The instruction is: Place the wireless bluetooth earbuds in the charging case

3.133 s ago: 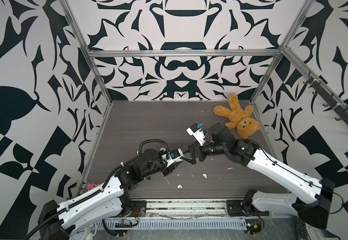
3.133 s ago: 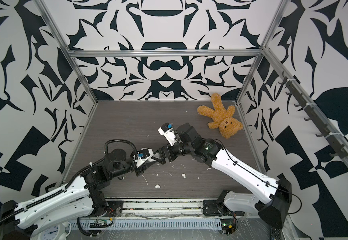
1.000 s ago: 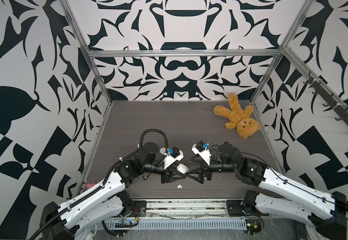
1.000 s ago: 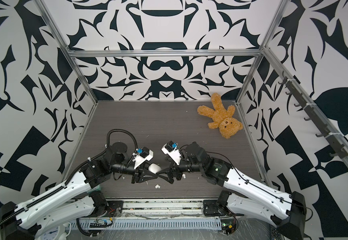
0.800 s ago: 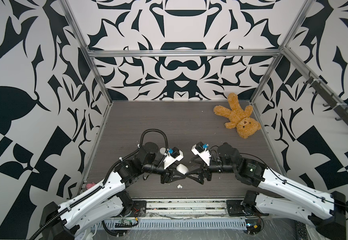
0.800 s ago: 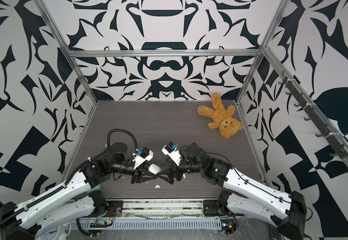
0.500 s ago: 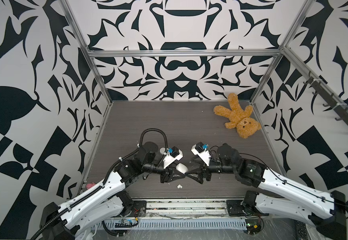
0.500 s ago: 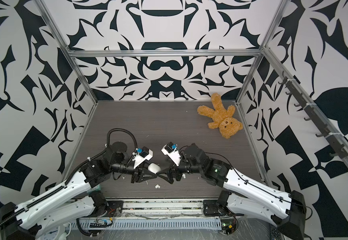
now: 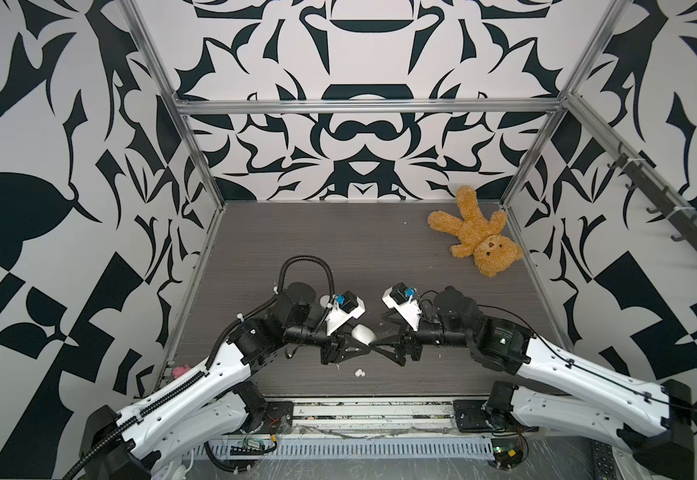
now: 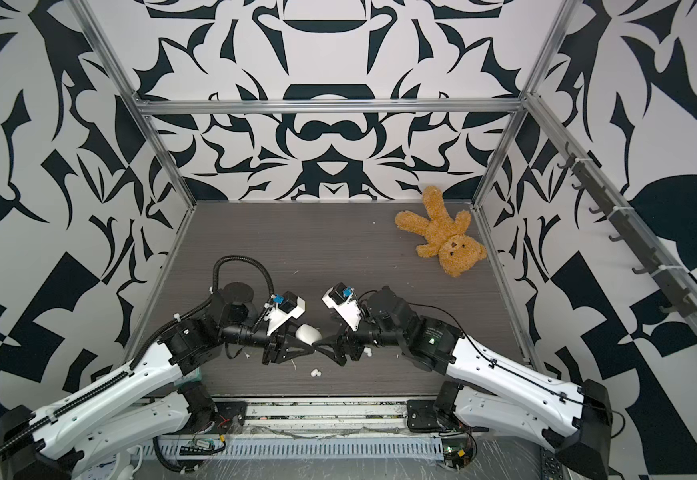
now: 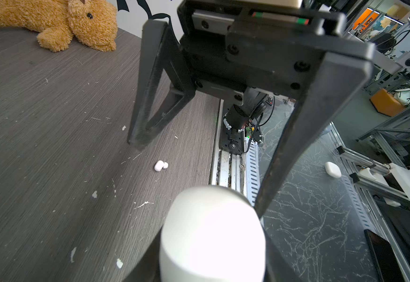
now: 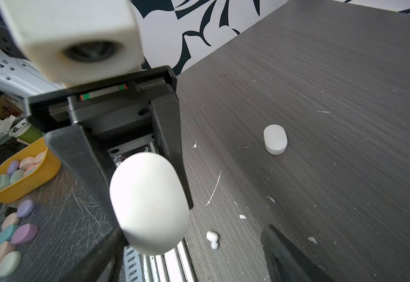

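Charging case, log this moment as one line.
left gripper: shut on charging case | right gripper: open | earbud: loose on table

Grey table (image 9: 338, 249), teddy bear (image 9: 476, 241), earbud (image 9: 360, 372), case (image 12: 275, 139), flecks (image 11: 145, 203)

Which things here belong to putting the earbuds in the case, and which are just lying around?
Job: white charging case in the left gripper; earbud on the table; second white case.
Lying about: teddy bear; white flecks; yellow bowl of coloured cases.

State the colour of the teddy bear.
The teddy bear is golden brown; clearest in a top view.
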`<state>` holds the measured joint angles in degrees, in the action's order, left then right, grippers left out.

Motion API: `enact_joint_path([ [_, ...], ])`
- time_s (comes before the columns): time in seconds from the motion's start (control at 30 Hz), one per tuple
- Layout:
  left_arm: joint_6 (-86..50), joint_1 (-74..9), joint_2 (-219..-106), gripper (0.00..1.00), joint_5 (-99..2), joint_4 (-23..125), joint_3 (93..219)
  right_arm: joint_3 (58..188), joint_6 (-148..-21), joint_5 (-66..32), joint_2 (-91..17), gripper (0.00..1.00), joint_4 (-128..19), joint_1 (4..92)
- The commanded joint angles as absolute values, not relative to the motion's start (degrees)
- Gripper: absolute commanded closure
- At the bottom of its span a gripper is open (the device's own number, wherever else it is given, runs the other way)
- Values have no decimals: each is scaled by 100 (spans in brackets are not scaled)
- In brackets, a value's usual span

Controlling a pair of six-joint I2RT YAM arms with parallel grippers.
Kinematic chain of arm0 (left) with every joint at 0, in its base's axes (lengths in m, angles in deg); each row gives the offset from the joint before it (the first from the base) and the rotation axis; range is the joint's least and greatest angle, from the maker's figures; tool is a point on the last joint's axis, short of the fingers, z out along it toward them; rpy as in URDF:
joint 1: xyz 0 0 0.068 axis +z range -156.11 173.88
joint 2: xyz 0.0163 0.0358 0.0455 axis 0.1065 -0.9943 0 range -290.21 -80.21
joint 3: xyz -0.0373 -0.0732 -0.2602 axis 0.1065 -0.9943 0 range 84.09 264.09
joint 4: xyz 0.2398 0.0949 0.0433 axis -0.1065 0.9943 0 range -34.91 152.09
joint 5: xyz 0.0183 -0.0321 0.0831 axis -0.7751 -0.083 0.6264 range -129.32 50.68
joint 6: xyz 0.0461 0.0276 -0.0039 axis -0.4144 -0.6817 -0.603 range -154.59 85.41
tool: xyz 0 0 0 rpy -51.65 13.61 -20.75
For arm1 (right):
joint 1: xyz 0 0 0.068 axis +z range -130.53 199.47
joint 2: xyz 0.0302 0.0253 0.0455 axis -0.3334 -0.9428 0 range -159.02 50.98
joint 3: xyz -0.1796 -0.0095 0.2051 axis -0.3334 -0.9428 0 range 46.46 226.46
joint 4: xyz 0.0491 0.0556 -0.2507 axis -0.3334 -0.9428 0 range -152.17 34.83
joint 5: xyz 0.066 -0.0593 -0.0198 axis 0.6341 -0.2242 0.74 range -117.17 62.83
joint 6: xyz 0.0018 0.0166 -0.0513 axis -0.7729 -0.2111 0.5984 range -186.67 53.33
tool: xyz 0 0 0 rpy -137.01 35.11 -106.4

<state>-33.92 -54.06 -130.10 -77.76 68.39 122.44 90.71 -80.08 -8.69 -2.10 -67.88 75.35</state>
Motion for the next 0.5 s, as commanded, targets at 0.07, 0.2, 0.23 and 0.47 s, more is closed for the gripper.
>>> enact_joint_path([
  [0.07, -3441, -5498, -12907, 100, -8606, 6766, 12320, 9370, -7937, -2043, -294, 11, -6802, 7434],
  [0.2, -3441, -5498, -12908, 100, -8656, 6766, 12328, 9433, -7922, -2217, -338, 11, -6876, 7432],
  [0.23, -3446, -5494, -12900, 100, -8668, 6766, 12323, 9450, -7924, -2292, -349, 11, -6899, 7437],
  [0.47, -3441, -5498, -12882, 100, -8709, 6766, 12329, 9583, -7910, -2375, -407, 11, -7006, 7432],
])
